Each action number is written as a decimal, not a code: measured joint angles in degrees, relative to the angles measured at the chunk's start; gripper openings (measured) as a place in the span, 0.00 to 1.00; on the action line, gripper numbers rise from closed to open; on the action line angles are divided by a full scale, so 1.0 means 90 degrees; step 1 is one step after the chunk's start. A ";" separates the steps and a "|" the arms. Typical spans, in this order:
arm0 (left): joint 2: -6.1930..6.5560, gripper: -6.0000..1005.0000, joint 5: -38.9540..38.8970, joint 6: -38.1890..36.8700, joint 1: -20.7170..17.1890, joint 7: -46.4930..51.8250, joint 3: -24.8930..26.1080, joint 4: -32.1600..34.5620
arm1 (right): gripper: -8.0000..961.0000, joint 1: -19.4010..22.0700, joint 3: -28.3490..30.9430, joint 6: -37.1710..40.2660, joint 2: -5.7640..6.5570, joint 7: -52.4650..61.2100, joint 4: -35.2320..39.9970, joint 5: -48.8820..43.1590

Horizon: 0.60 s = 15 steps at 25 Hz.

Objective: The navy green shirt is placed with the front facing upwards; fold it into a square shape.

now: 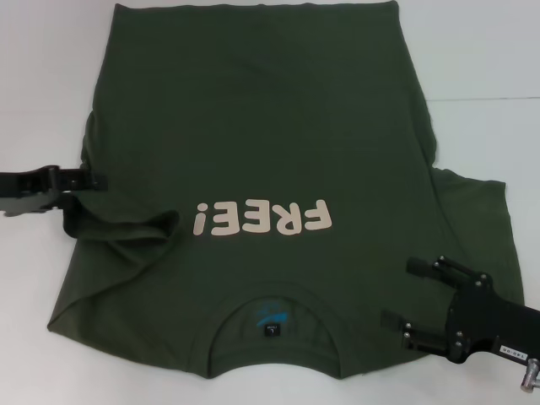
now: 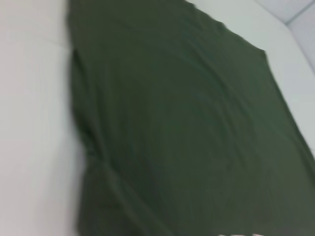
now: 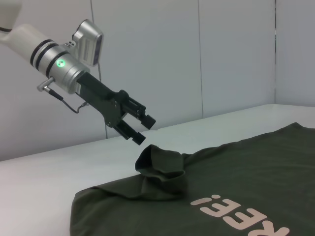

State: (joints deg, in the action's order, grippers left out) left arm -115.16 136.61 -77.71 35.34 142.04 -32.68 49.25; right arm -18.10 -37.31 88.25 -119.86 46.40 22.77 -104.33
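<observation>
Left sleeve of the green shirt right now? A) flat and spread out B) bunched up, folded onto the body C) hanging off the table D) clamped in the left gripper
B: the left sleeve sits rumpled on the navy green shirt; the left gripper hangs open above it.

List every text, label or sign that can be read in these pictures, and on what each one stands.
"FREE!": white print on the chest of the navy green shirt, upside down in the head view.
Neck label inside the collar: too small to read.
Small plate on the right arm: unreadable.
</observation>
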 joint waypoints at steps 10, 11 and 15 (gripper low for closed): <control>-0.0053 0.80 0.0620 0.0964 0.0049 0.0029 0.0068 -0.0393 | 0.95 0.0000 0.0016 0.0001 0.0001 0.0009 0.0000 0.0000; -0.0059 0.80 0.0621 0.1040 0.0041 0.0029 0.0067 -0.0431 | 0.95 0.0000 0.0016 0.0002 0.0002 0.0009 0.0000 0.0000; -0.0069 0.80 0.0590 0.1333 0.0066 0.0008 0.0063 -0.0716 | 0.95 0.0000 0.0016 0.0007 -0.0004 0.0003 0.0000 0.0000</control>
State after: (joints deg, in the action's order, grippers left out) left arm -115.78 141.92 -65.72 35.93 142.11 -32.11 42.80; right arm -18.11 -37.16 88.31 -119.89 46.43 22.76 -104.32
